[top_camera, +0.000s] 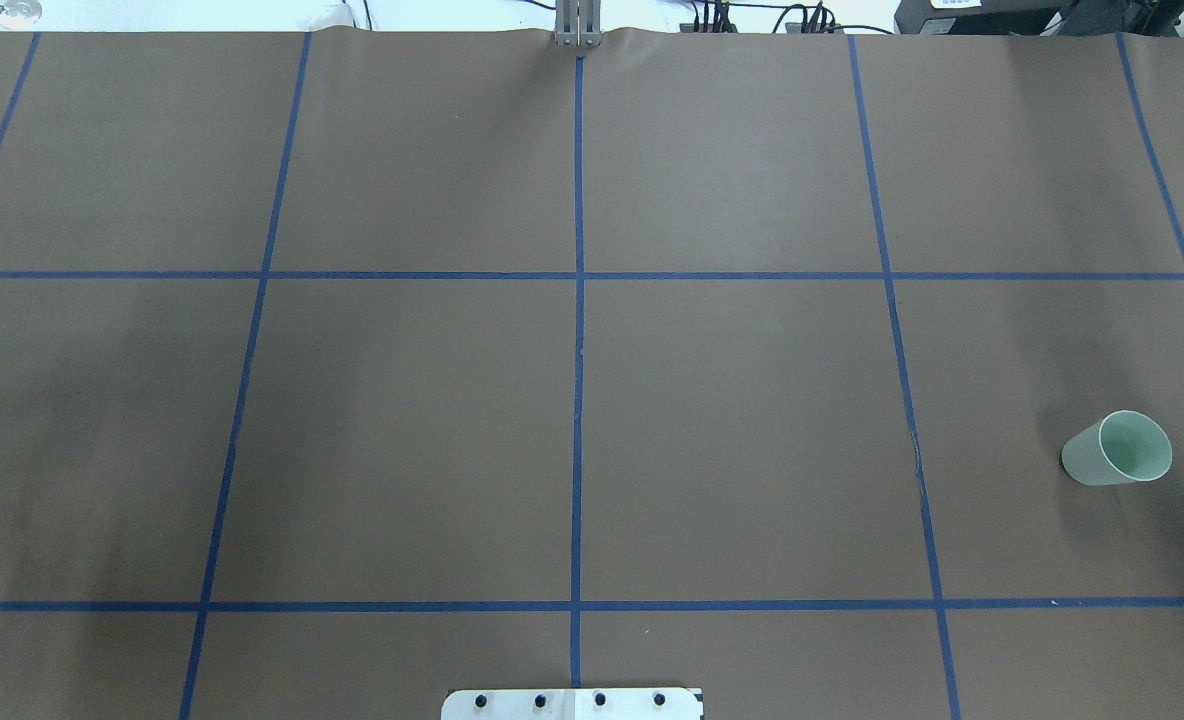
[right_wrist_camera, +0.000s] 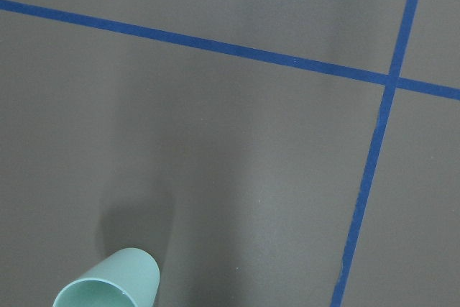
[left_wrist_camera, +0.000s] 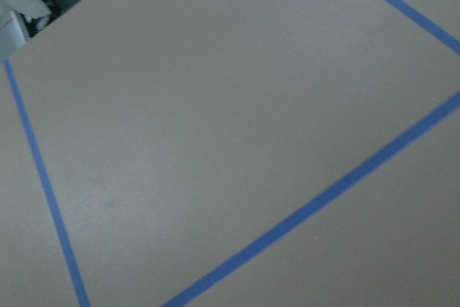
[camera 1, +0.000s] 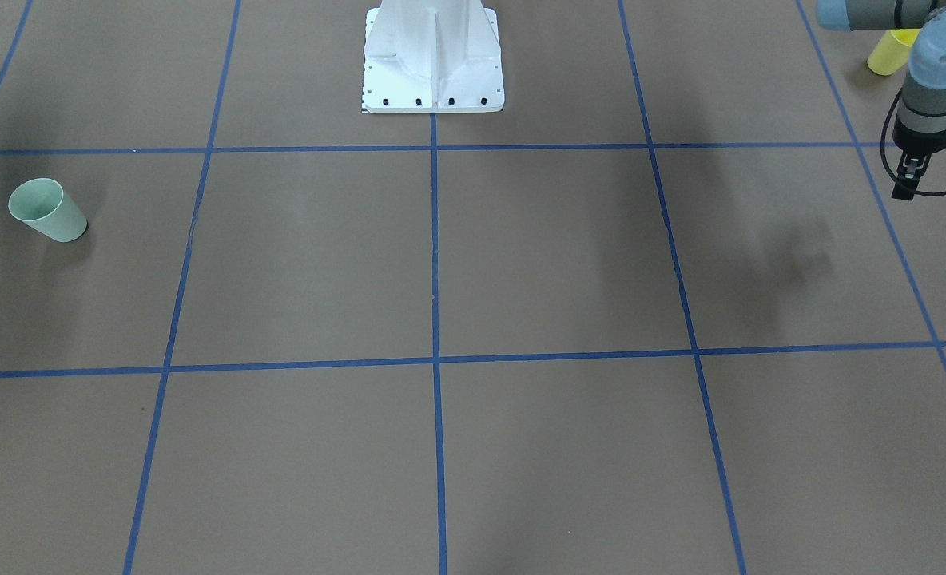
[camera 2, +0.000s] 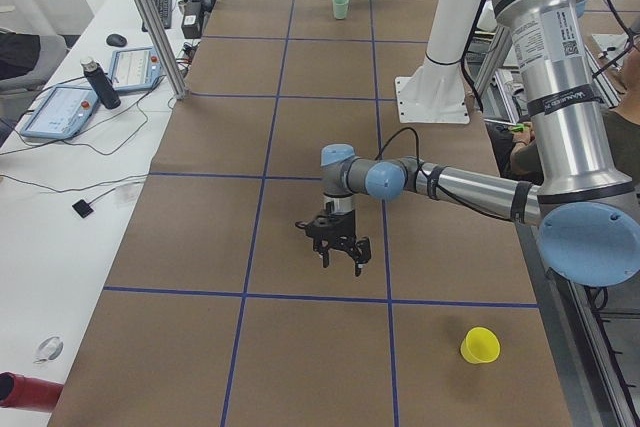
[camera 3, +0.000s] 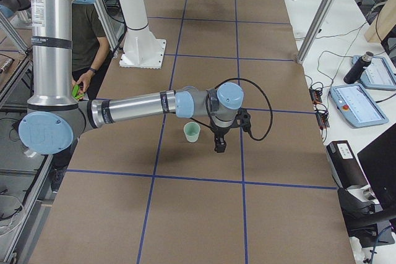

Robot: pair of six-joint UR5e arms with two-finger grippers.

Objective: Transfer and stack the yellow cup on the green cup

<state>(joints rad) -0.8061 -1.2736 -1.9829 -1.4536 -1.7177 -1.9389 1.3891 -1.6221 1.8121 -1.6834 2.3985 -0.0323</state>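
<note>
Hanging above the matte brown, paper-like surface (top_camera: 732, 430) with its grid of blue tape lines (top_camera: 578, 400), my left fingers (camera 2: 341, 253) point down over a bare square. They show only in the side and front cameras, black and small, and they're apart. My right fingers (camera 3: 218, 145): dark, pointing down, well above the green cup's height, off to one side. They touch nothing, but I can't tell if they're parted or closed. Green cup is smooth pale mint plastic, tapered, no handle, upright with mouth up, at my right end of the surface. Overhead, its inside shows only bare green wall. Right wrist view catches just part of it, the rest cut off by the bottom edge. Yellow cup (camera 2: 479, 345) is bright smooth plastic with the same tapered shape. It stands upright at my left end, on my base side, well apart from the left fingers and from the green cup. Its inside looks plain yellow. In the front view it is partly hidden behind my left arm, and the overhead frame cuts it off entirely. Left wrist view gives only blurry brown surface and tape, and a bit of white and dark equipment in the top-left corner.
</note>
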